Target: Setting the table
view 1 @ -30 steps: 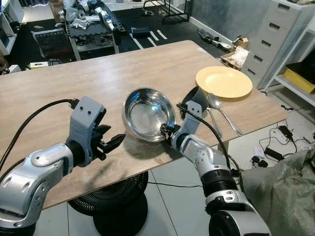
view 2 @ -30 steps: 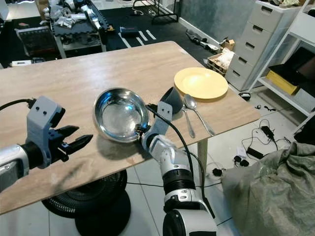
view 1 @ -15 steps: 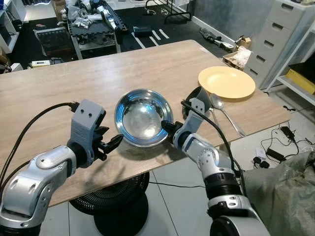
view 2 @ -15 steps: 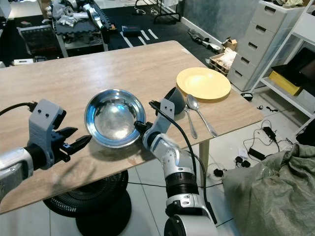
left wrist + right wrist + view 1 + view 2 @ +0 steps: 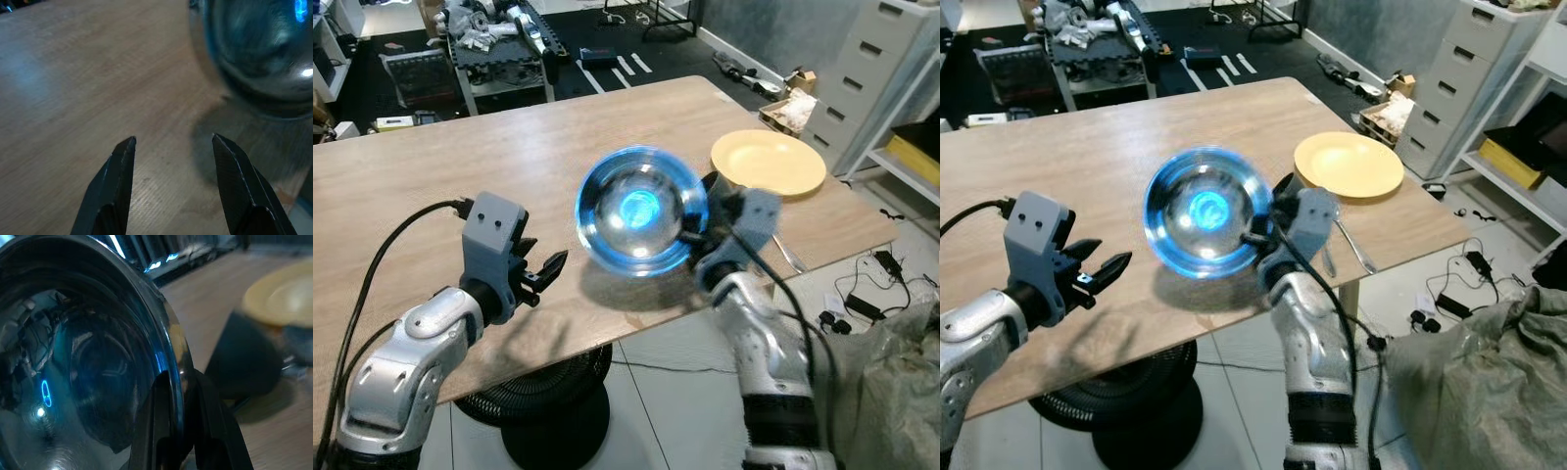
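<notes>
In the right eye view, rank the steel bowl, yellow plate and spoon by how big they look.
1. Steel bowl, though it is lifted toward the camera in the right gripper, so its lead over the plate is unsure.
2. Yellow plate.
3. Spoon, partly hidden by the arm.

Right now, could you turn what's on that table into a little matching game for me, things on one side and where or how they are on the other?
Things:
1. steel bowl
2. yellow plate
3. left gripper
4. spoon

States:
A. open, holding nothing, above the wood
B. lying flat near the table's right edge
C. lifted off the table, pinched by its rim
D. lying beside the plate, partly hidden

Pairs: 1-C, 2-B, 3-A, 4-D
</notes>
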Robot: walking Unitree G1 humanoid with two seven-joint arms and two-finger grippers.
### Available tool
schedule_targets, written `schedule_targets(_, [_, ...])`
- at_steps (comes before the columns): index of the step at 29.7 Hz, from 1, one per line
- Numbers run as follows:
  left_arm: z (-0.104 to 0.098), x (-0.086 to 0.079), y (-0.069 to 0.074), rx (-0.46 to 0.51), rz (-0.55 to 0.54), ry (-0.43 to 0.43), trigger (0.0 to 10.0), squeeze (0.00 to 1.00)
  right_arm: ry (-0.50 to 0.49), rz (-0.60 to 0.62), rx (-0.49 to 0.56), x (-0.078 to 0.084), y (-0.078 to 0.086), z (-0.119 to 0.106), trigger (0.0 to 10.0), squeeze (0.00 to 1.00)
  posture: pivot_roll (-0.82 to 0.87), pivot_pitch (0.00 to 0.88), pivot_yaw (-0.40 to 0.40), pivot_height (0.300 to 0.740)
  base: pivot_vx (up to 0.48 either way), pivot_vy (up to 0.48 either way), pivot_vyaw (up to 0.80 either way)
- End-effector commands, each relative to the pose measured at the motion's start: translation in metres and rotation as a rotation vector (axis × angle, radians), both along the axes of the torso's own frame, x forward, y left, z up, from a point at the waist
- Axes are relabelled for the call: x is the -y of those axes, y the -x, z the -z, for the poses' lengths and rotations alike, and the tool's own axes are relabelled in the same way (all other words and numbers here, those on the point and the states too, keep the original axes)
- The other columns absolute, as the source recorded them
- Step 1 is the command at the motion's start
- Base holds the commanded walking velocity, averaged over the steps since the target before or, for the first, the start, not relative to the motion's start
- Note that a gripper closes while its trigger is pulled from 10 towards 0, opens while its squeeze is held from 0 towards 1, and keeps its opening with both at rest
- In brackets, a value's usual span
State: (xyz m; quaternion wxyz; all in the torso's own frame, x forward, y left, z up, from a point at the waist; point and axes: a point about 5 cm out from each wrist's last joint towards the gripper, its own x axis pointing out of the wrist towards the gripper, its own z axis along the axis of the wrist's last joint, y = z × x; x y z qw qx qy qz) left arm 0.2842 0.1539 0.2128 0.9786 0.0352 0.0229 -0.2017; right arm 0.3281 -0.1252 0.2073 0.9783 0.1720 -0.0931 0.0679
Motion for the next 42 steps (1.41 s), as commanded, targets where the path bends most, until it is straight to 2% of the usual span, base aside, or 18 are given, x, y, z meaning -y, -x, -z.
schedule_targets(1, [-0.001, 0.003, 0.001, 0.025, -0.016, 0.007, 10.0, 0.0, 0.045, 0.024, 0.051, 0.002, 0.011, -0.005, 10.0, 0.0, 0.06, 0.024, 0.108, 0.74, 0.0, 0.0, 0.0])
schedule_targets(5, [0.002, 0.008, -0.002, 0.034, -0.059, 0.049, 10.0, 0.0, 0.136, 0.111, 0.052, 0.018, 0.027, 0.005, 10.0, 0.0, 0.04, 0.008, 0.116, 0.74, 0.0, 0.0, 0.0])
schedule_targets(6, [0.007, 0.01, -0.003, 0.015, -0.065, 0.052, 10.0, 0.0, 0.19, 0.149, 0.04, 0.025, 0.032, 0.012, 10.0, 0.0, 0.04, 0.002, 0.12, 0.74, 0.0, 0.0, 0.0])
schedule_targets(8, [0.013, 0.011, -0.003, 0.001, -0.078, 0.042, 10.0, 0.0, 0.161, 0.177, 0.015, 0.033, 0.036, 0.02, 10.0, 0.0, 0.03, 0.0, 0.12, 0.74, 0.0, 0.0, 0.0])
schedule_targets(14, [0.021, 0.016, -0.005, -0.008, -0.077, 0.026, 10.0, 0.0, 0.128, 0.222, -0.035, 0.042, 0.038, 0.031, 10.0, 0.0, 0.0, 0.0, 0.124, 0.74, 0.0, 0.0, 0.0])
schedule_targets(16, [0.026, 0.02, -0.007, -0.02, -0.07, 0.028, 10.0, 0.0, 0.025, 0.281, -0.079, 0.052, 0.04, 0.038, 10.0, 0.0, -0.01, 0.0, 0.131, 0.74, 0.0, 0.0, 0.0])
schedule_targets(18, [0.029, 0.023, -0.008, -0.019, -0.067, 0.02, 10.0, 0.0, -0.013, 0.318, -0.092, 0.057, 0.042, 0.04, 10.0, 0.0, -0.02, 0.0, 0.134, 0.74, 0.0, 0.0, 0.0])
schedule_targets(19, [0.03, 0.024, -0.009, -0.015, -0.067, 0.013, 10.0, 0.0, 0.0, 0.333, -0.086, 0.06, 0.043, 0.04, 10.0, 0.0, -0.03, 0.0, 0.144, 0.74, 0.0, 0.0, 0.0])
schedule_targets(21, [0.031, 0.026, -0.011, -0.012, -0.067, 0.009, 10.0, 0.0, 0.025, 0.347, -0.075, 0.061, 0.045, 0.039, 10.0, 0.0, -0.04, 0.0, 0.146, 0.74, 0.0, 0.0, 0.0])
schedule_targets(23, [0.036, 0.028, -0.013, 0.006, -0.058, -0.036, 10.0, 0.0, 0.05, 0.35, -0.075, 0.061, 0.047, 0.042, 10.0, 0.0, -0.05, 0.0, 0.153, 0.74, 0.0, 0.0, 0.0])
schedule_targets(33, [0.044, 0.032, -0.02, 0.031, -0.117, -0.019, 10.0, 0.0, 0.093, 0.312, -0.092, 0.049, 0.047, 0.053, 10.0, 0.0, -0.06, 0.0, 0.143, 0.74, 0.0, 0.0, 0.0])
schedule_targets(38, [0.041, 0.037, -0.021, 0.045, -0.122, 0.021, 10.0, 0.0, 0.098, 0.301, -0.092, 0.049, 0.045, 0.054, 10.0, 0.0, -0.06, 0.0, 0.133, 0.74, 0.0, 0.0, 0.0])
schedule_targets(42, [0.041, 0.039, -0.023, 0.058, -0.12, 0.015, 10.0, 0.0, 0.104, 0.299, -0.086, 0.051, 0.043, 0.053, 10.0, 0.0, -0.06, 0.0, 0.131, 0.74, 0.0, 0.0, 0.0])
